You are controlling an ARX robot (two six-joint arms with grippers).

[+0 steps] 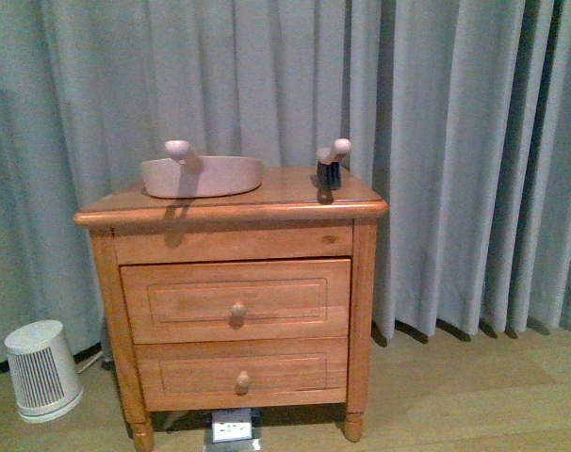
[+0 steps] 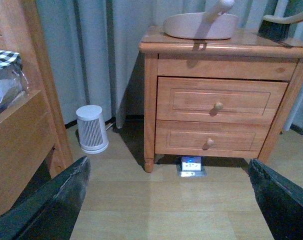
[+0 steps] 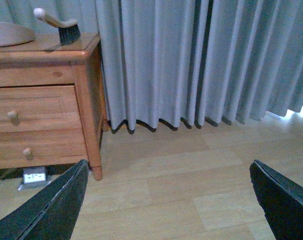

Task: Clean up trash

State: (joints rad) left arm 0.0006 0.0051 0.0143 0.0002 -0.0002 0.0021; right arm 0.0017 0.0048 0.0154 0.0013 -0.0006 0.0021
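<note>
No crumpled white wad of trash shows in any view. A pinkish-beige dustpan (image 1: 203, 176) lies on top of a wooden nightstand (image 1: 234, 301), with a small hand brush (image 1: 330, 165) at the top's right end. Both also show in the left wrist view: the dustpan (image 2: 199, 25) and the brush (image 2: 281, 22). My left gripper (image 2: 171, 200) is open and empty above the bare wooden floor in front of the nightstand. My right gripper (image 3: 169, 200) is open and empty above the floor to the right of the nightstand (image 3: 41, 100). Neither arm shows in the front view.
A small white ribbed appliance (image 1: 42, 369) stands on the floor left of the nightstand. A small flat device (image 1: 232, 430) lies under its front. Grey curtains (image 1: 455, 141) hang behind. Wooden furniture with a checked cloth (image 2: 4, 60) stands at the left.
</note>
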